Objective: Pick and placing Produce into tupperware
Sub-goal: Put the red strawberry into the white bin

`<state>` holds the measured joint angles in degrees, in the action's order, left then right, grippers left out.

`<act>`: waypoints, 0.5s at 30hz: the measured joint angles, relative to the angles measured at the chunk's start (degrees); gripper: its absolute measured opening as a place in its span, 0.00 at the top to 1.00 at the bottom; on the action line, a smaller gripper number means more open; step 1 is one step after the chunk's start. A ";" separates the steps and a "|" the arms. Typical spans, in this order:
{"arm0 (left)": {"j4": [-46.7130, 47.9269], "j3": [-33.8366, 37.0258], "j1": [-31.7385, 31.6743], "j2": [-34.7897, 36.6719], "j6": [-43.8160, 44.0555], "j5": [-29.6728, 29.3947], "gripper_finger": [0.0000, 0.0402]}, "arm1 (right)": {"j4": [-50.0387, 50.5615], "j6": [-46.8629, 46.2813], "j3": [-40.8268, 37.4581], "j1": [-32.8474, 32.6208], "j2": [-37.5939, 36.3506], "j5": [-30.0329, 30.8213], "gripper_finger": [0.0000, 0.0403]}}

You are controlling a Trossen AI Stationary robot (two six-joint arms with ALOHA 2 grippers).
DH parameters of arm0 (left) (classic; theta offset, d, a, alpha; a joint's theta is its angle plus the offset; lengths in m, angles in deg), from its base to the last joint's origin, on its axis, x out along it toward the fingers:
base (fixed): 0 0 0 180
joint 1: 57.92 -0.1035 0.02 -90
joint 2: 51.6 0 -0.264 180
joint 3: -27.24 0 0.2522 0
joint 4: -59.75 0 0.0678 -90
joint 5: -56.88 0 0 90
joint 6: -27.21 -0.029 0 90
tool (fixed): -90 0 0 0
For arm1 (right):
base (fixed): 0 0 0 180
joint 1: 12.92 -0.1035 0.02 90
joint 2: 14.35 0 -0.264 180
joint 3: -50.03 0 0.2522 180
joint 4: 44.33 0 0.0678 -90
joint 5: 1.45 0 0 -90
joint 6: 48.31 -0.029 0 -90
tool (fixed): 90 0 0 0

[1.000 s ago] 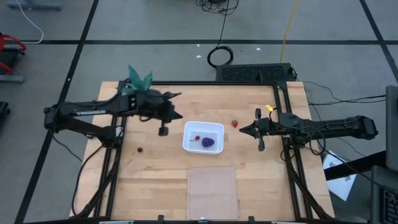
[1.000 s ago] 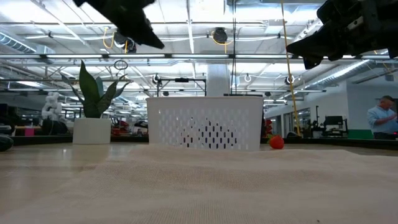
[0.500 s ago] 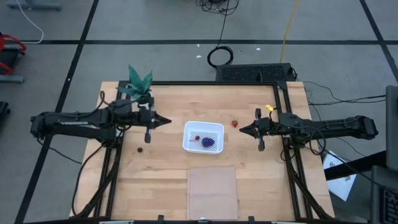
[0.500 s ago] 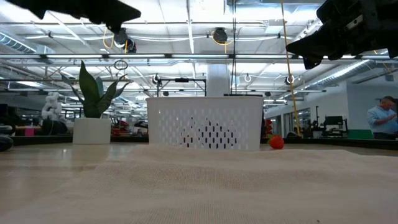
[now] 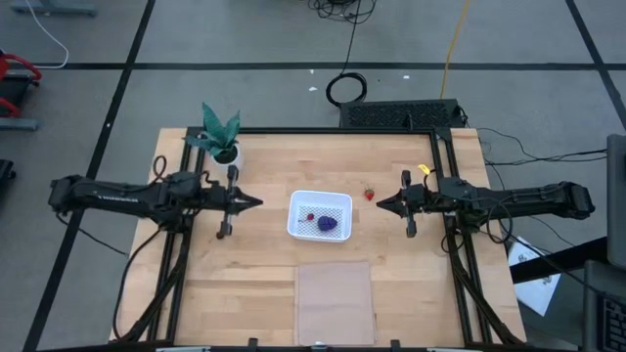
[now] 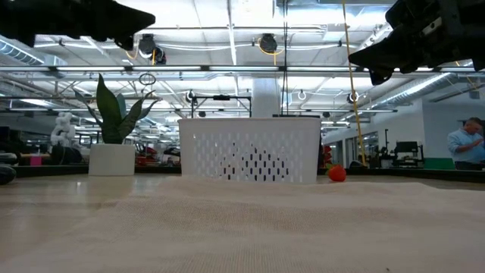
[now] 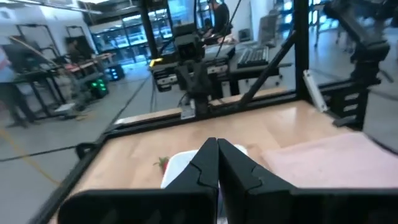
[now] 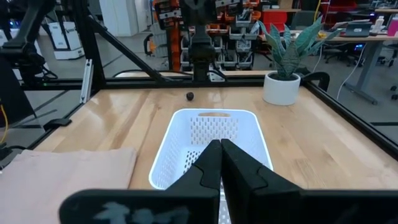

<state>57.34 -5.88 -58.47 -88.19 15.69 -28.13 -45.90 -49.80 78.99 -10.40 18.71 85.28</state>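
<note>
- Left end effector (image 5: 256, 202) (fingers together) reaches level toward the tupperware (image 5: 320, 216), which holds the purple cluster (image 5: 326, 224).
- Right end effector (image 5: 380, 204), fingers together, points at the tupperware; a strawberry (image 5: 369, 194) lies just beside its tip on the desk (image 5: 264, 274).

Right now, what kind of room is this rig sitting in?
Probably a robotics lab or open workshop: a framed wooden table, rows of ceiling strip lights, and equipment racks with desks behind.

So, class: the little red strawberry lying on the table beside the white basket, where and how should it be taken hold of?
Grip the strawberry across its round red body, coming straight down from above. It lies alone on bare wood, apart from the basket, so fingers fit on either side. The right end effector hovers nearest.
</note>
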 joint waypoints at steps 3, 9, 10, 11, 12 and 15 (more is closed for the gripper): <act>4.73 0.00 1.87 3.95 -1.77 -5.14 1.00 | -0.23 -0.04 0.00 0.01 -0.02 -0.05 1.00; 13.96 0.02 4.50 13.21 -3.20 -9.94 1.00 | -1.10 -0.01 0.00 0.00 -0.15 -1.44 1.00; 15.11 0.02 4.84 14.29 -3.40 -11.13 1.00 | -1.24 -0.09 0.00 0.00 -0.40 -1.53 1.00; 16.06 0.02 5.08 15.25 -3.63 -12.21 1.00 | -1.37 -0.38 0.00 0.00 -0.65 -1.53 1.00; 16.94 0.02 5.32 16.01 -3.87 -13.02 1.00 | -1.39 -0.67 0.00 0.00 -1.01 -1.53 1.00; 19.35 0.04 5.90 17.53 -4.44 -13.65 1.00 | -1.36 -0.77 0.00 0.02 -2.75 -1.53 1.00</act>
<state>76.69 -5.83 -52.57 -70.66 11.25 -41.78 -47.26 -50.57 78.99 -10.38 15.97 83.75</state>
